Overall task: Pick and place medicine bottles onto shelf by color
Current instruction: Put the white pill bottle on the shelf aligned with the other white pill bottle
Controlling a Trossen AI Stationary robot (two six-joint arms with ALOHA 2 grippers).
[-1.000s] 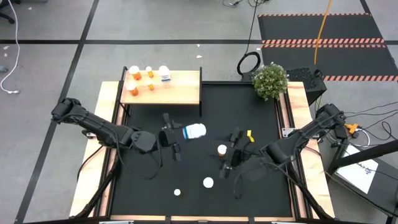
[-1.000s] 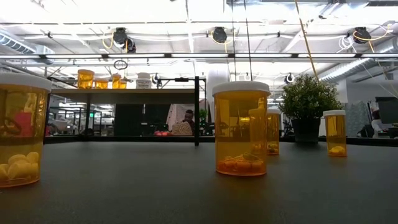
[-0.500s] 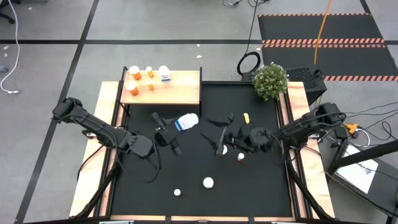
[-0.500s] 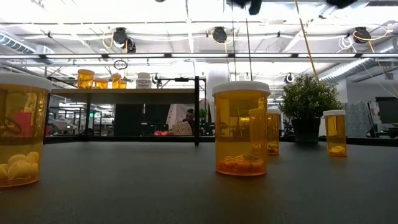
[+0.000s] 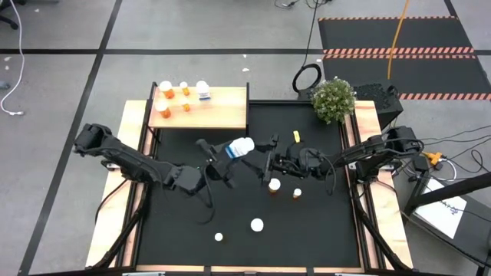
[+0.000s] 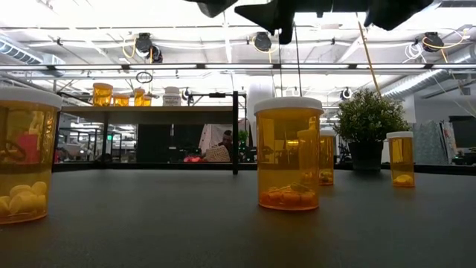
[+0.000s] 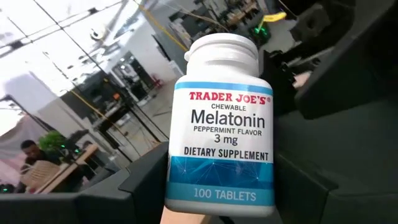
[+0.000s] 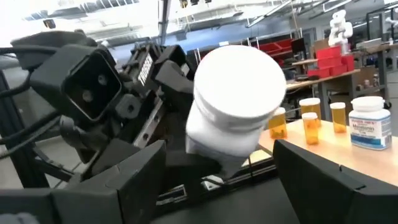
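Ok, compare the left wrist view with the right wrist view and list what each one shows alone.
Left wrist only: the printed label of the white bottle, reading melatonin, 100 tablets, and a person far off in the room. Right wrist only: the left gripper clamped on the bottle seen cap-first, its wrist camera, and the shelf with orange bottles and another white bottle. Both: the same white bottle, up close between the two arms.

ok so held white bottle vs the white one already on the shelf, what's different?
The held white bottle is up off the mat, tilted, in the left tool, its cap toward the open right tool. The white bottle on the shelf stands upright on the shelf, untouched. Both are white with white caps and blue-banded labels.
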